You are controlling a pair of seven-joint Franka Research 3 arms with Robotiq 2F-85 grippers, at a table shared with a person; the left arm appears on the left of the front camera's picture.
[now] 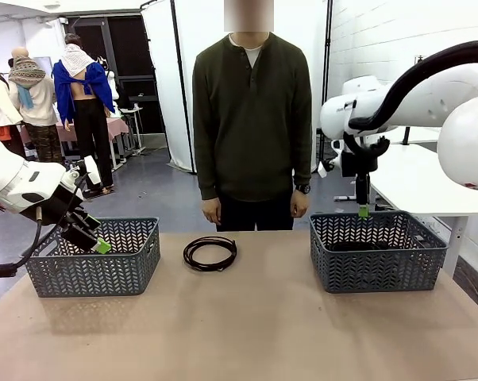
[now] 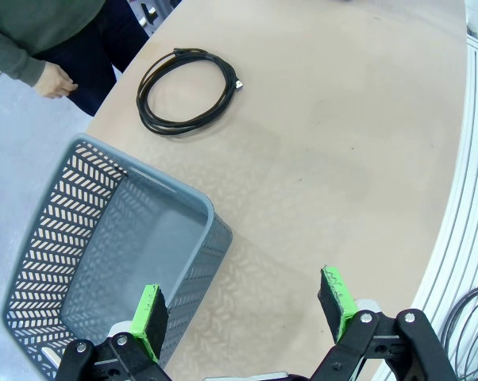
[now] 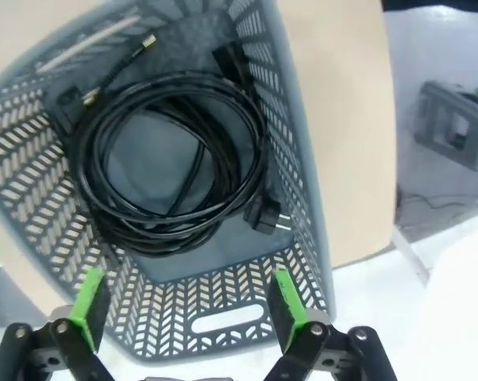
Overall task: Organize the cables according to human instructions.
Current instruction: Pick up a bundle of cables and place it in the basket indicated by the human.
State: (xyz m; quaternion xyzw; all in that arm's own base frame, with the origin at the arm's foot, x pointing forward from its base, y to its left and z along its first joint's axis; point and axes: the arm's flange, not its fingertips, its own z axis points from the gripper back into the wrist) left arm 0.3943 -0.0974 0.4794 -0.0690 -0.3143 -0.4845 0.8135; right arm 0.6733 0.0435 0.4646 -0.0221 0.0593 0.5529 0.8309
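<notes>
Right pincer (image 3: 187,295) is spread wide with nothing in it, hanging over the right basket (image 3: 302,198), where coiled black cables (image 3: 175,159) lie on the bottom. Left pincer (image 2: 243,305) is wide apart and empty too, hovering over one edge of the left basket (image 2: 56,262). One more cable coil (image 1: 210,253) sits on the tabletop (image 1: 247,333) between the baskets, in front of the person (image 1: 252,119).

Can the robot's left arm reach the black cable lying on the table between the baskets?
Probably yes. The left gripper hangs open by the left basket, and the cable lies on bare table beside it. Nothing sits between them, and the person's hands hang away from it.
</notes>
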